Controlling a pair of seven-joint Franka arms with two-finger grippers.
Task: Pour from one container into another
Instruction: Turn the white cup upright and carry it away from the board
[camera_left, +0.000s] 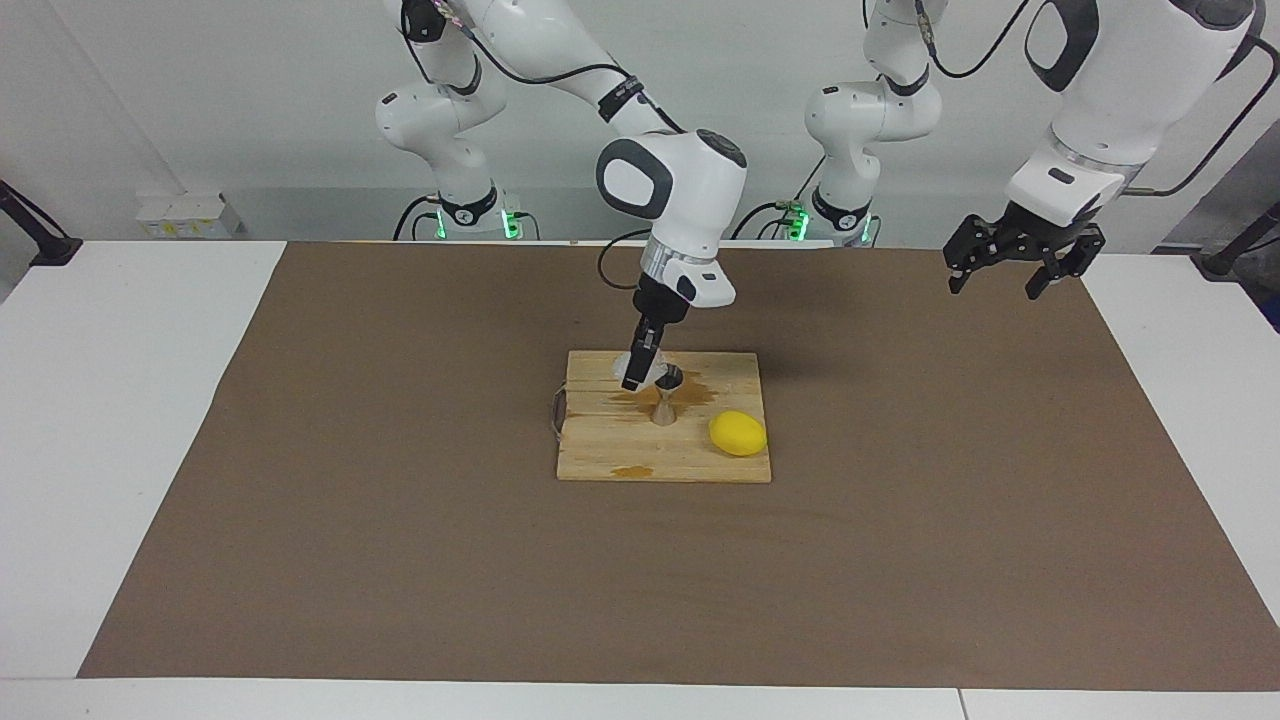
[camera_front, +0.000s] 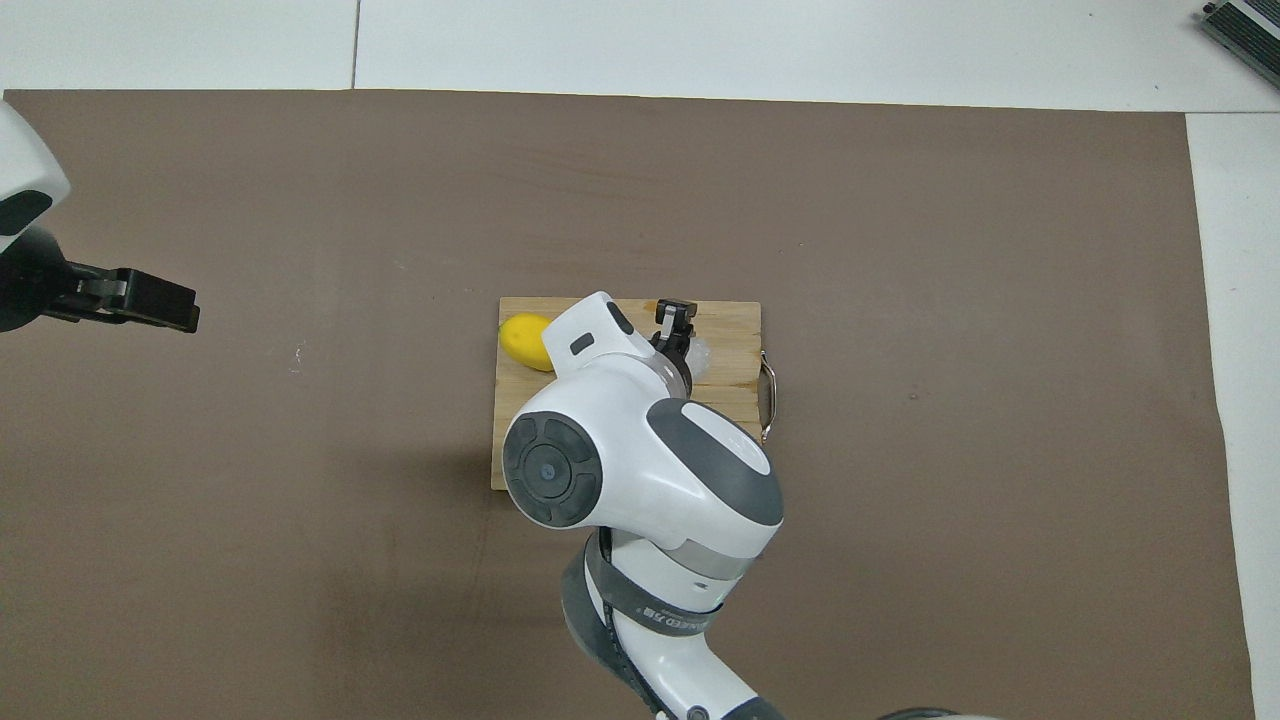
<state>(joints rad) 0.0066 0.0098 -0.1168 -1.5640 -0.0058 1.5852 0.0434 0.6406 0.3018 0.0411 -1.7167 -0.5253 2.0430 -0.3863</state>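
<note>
My right gripper (camera_left: 634, 378) hangs over the wooden board (camera_left: 620, 450), shut on the small clear bumpy cup (camera_left: 621, 364). The cup is held just above the board, beside the top of the silver hourglass jigger (camera_left: 664, 402), which stands upright on the board. From overhead the cup (camera_front: 698, 352) shows beside the right gripper (camera_front: 676, 318), and the arm hides the jigger. My left gripper (camera_left: 1010, 268) waits open and empty in the air over the mat at the left arm's end, also seen overhead (camera_front: 135, 300).
A yellow lemon (camera_left: 738, 433) lies on the board (camera_front: 735, 400), toward the left arm's end from the jigger. Wet brown stains mark the board around the jigger and near its edge farthest from the robots. A metal handle (camera_front: 768, 395) sticks out at the right arm's end.
</note>
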